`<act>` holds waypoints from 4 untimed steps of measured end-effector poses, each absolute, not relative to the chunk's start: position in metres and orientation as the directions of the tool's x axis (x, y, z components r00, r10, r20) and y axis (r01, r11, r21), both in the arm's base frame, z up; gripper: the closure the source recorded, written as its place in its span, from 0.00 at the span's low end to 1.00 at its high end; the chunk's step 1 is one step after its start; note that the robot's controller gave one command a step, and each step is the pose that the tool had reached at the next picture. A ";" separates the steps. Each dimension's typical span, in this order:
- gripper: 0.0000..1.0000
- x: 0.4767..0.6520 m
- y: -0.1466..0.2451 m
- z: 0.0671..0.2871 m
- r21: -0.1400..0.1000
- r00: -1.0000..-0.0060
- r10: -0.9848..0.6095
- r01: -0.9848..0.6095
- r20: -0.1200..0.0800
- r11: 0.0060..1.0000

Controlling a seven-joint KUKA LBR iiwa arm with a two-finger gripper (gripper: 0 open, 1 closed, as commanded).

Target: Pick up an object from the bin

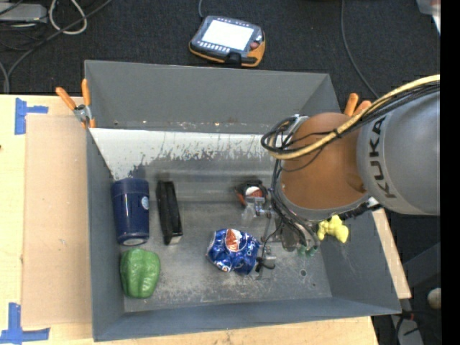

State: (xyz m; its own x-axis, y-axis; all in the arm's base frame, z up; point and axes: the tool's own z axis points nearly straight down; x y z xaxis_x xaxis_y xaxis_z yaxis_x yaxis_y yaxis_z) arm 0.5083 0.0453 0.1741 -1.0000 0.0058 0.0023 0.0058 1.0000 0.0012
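Observation:
My gripper point(267, 256) hangs low over the bin's floor, right of centre, under the arm's orange cover. Right against its left side lies a crumpled blue soda can with red and white print point(232, 251); whether they touch I cannot tell. A small red and white thing point(252, 192) lies just behind the gripper, partly hidden by it. A yellow toy-like piece point(333, 229) sticks out from under the arm on the gripper's right.
At the bin's left stand a dark blue cup on its side point(130, 210), a black oblong bar point(169, 211) and a green bell pepper point(139, 272). The arm covers the bin's right part.

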 end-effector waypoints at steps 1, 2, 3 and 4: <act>0.00 0.508 0.045 0.174 0.001 -1.000 0.006 0.006 0.002 1.000; 0.00 0.483 0.118 0.162 0.002 -0.985 -0.171 -0.171 0.005 0.985; 0.00 0.497 0.123 0.156 0.007 -0.990 -0.138 -0.138 0.003 0.990; 0.00 0.490 0.088 0.177 0.004 -0.988 -0.156 -0.156 0.005 0.988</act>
State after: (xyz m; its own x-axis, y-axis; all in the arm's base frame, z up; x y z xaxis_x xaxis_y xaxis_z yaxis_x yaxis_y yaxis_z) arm 0.4897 0.0881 0.1770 -0.9877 -0.1560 0.0055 -0.1560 0.9877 0.0044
